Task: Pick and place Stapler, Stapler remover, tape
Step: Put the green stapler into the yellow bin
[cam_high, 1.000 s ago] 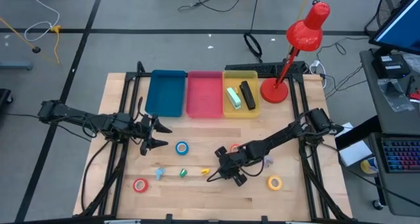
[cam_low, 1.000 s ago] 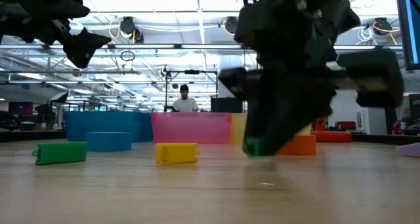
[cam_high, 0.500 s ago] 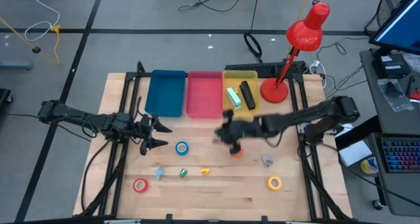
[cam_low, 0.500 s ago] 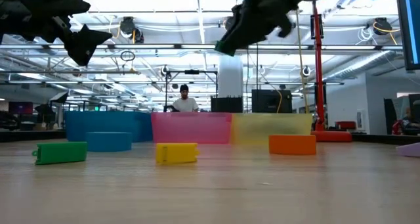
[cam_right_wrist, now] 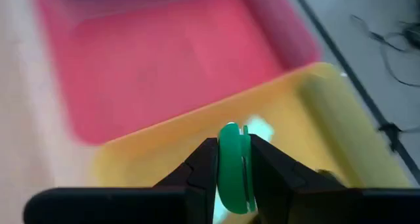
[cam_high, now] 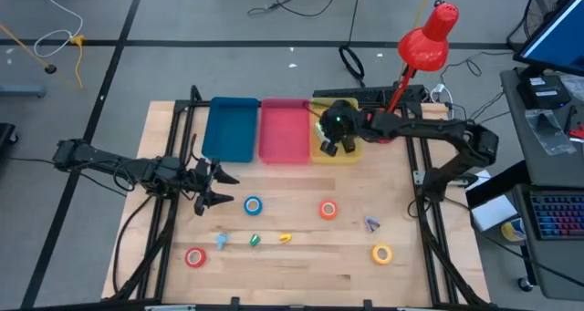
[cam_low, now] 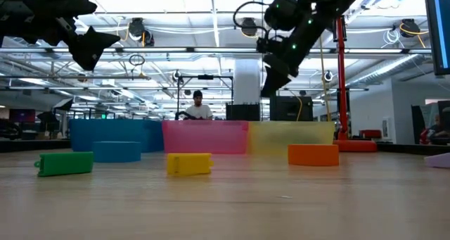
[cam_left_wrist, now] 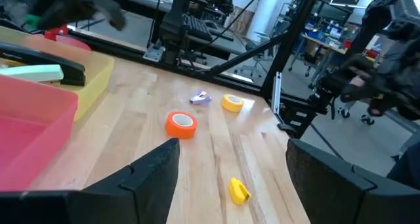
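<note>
Hovering at the table's nine o'clock edge, my left gripper [cam_high: 219,188] hangs with its fingers spread wide and nothing between them. Just at its four o'clock lies the blue tape roll [cam_high: 253,204], and the red tape roll [cam_high: 195,256] sits down toward seven o'clock near the front edge. In front of the blue roll, in a short row going right, lie a small green bit [cam_high: 255,240] and a small yellow bit [cam_high: 285,238]. Up at twelve o'clock stand the blue tray [cam_high: 230,129], the pink tray [cam_high: 284,130] and the yellow tray [cam_high: 321,153] side by side. My right gripper [cam_high: 336,145] hangs over the yellow tray, fingers pinched close on a thin green stapler remover [cam_right_wrist: 233,166] held on edge. A black stapler [cam_left_wrist: 39,62] lies in that tray beside a pale green stapler [cam_left_wrist: 33,73]. The orange tape roll [cam_high: 328,210] rests near the table's middle, and the yellow tape roll [cam_high: 381,253] lies at five o'clock
</note>
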You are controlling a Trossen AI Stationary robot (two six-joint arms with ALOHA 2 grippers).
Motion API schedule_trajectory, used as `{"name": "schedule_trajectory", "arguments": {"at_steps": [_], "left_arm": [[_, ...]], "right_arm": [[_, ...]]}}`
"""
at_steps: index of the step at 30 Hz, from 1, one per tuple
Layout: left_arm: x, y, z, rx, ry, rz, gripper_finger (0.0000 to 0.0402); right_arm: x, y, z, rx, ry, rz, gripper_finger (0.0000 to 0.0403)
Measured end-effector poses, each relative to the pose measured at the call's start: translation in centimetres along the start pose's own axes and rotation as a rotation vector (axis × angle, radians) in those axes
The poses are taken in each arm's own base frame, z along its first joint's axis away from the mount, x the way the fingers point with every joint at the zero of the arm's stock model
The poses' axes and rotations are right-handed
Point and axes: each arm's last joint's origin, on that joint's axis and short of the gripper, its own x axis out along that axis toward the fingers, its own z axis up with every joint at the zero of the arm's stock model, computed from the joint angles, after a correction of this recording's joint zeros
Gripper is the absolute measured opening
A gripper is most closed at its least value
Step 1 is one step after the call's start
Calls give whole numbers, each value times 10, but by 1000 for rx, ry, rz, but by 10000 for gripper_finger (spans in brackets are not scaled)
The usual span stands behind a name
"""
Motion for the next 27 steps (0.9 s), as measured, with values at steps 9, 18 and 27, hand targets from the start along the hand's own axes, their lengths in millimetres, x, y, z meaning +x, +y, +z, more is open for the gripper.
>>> {"name": "schedule_trajectory", "arguments": {"at_steps": [9, 18, 27], "left_arm": [[0, 0, 0, 28, -3, -1, 273], [0, 0, 0, 32, -3, -2, 273], [0, 0, 0, 42, 0, -1, 273]], "right_arm": [[33, -38, -8, 158, 17, -79, 67], [81, -40, -23, 215, 61, -45, 70], [92, -42, -30, 211, 99, -124, 89]]}}
